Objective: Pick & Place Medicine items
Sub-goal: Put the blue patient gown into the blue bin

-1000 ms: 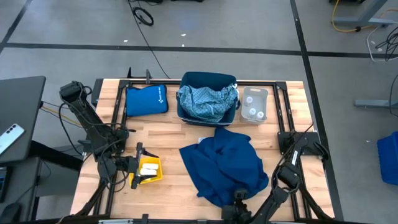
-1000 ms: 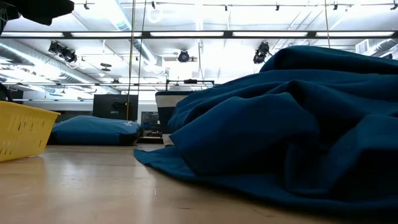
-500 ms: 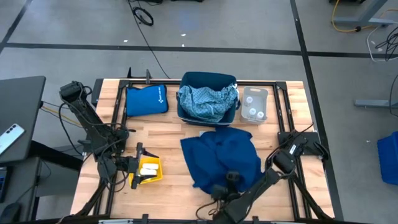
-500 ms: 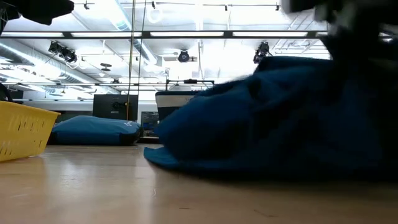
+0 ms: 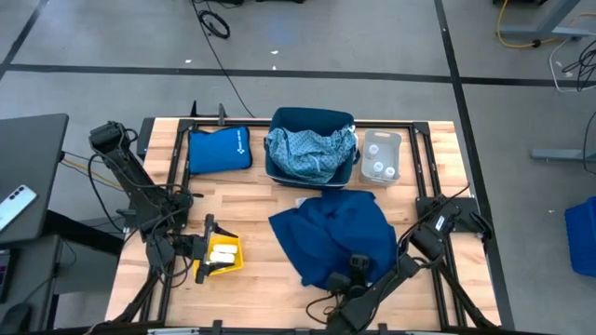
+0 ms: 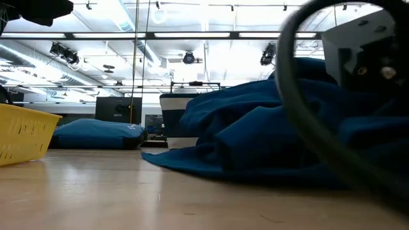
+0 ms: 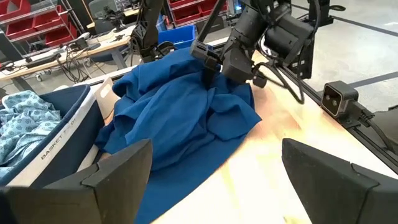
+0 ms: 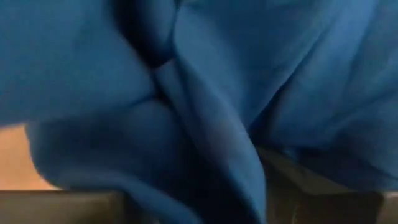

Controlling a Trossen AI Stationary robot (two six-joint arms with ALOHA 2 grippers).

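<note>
Two cream-white oblong medicine packs (image 5: 223,251) lie side by side in a small yellow tray (image 5: 234,264) near the counter's left front edge, while three small round whitish bottles (image 5: 381,162) stand upright in a clear container (image 5: 367,141) at the far right.

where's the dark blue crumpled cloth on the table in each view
High view: the dark blue crumpled cloth lies at centre, toward the near edge, right gripper at its near hem.
Low view: cloth fills the middle and right.
Left wrist view: cloth heaped at centre.
Right wrist view: cloth fills nearly the whole picture.
Shared landmark: the dark blue bin behind the cloth, not seen in the right wrist view.
</note>
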